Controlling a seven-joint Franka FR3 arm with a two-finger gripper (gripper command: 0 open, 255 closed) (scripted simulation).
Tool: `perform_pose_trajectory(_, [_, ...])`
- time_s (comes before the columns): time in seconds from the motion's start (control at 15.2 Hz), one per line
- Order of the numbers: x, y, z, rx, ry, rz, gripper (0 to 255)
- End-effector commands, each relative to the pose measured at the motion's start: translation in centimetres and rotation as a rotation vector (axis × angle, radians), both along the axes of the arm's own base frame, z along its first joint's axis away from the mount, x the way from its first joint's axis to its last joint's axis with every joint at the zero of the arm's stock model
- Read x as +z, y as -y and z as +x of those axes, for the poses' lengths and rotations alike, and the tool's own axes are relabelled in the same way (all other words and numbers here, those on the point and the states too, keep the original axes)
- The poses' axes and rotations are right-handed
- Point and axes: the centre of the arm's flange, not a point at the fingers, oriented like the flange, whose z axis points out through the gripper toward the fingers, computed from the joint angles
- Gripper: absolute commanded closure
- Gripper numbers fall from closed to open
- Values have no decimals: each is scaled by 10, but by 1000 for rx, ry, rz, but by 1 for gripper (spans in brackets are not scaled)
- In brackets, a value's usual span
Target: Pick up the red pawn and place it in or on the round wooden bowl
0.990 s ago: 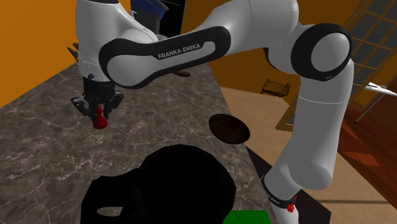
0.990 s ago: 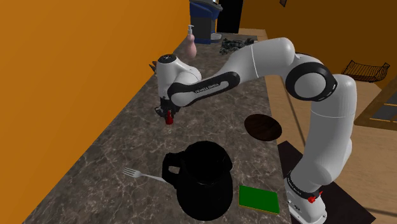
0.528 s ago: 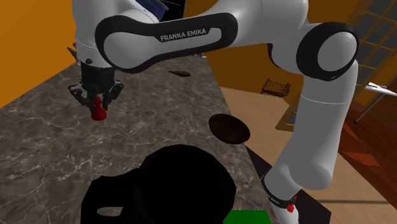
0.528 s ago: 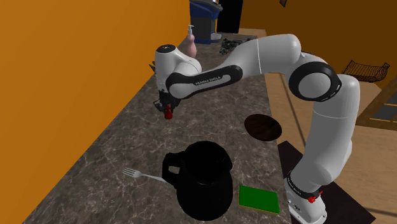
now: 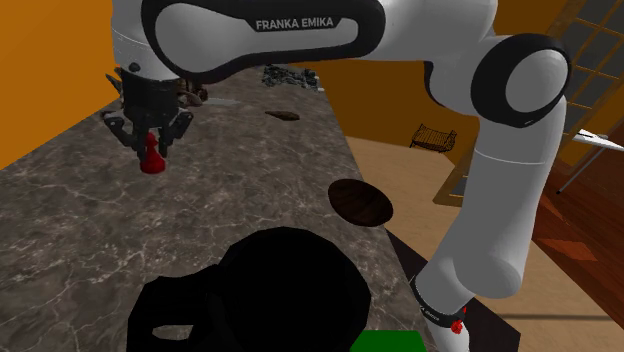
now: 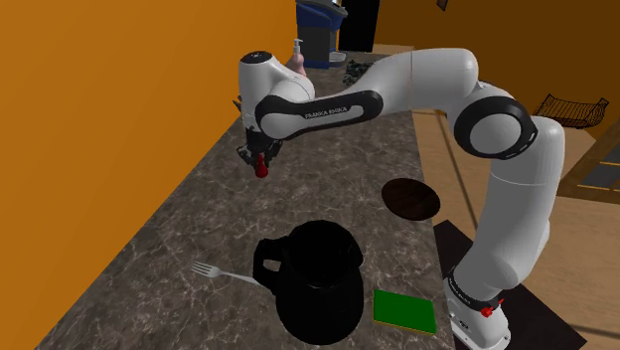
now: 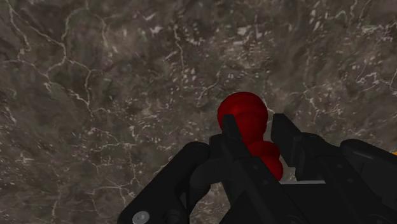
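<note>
Arm reaches out over counter; fingers clasp red pawn.

Black jug, fork, green pad on marble counter

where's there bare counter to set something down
Bare counter lies between the gripper holding the red pawn and the dark bowl, and along the orange wall between fork and gripper. Crowded near the stand: black jug, fork, green pad.
</note>
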Motion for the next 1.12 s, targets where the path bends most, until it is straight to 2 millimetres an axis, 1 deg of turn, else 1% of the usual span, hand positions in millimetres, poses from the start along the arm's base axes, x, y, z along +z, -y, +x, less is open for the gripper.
perform_pose_trajectory(0.0, [12,1,0,0,0,0,255])
perform_pose_trajectory(0.07, [17,1,0,0,0,0,255])
perform_pose_trajectory(0.13, [17,1,0,0,-1,0,255])
perform_pose_trajectory(1.06, [20,156,-99,0,0,0,255])
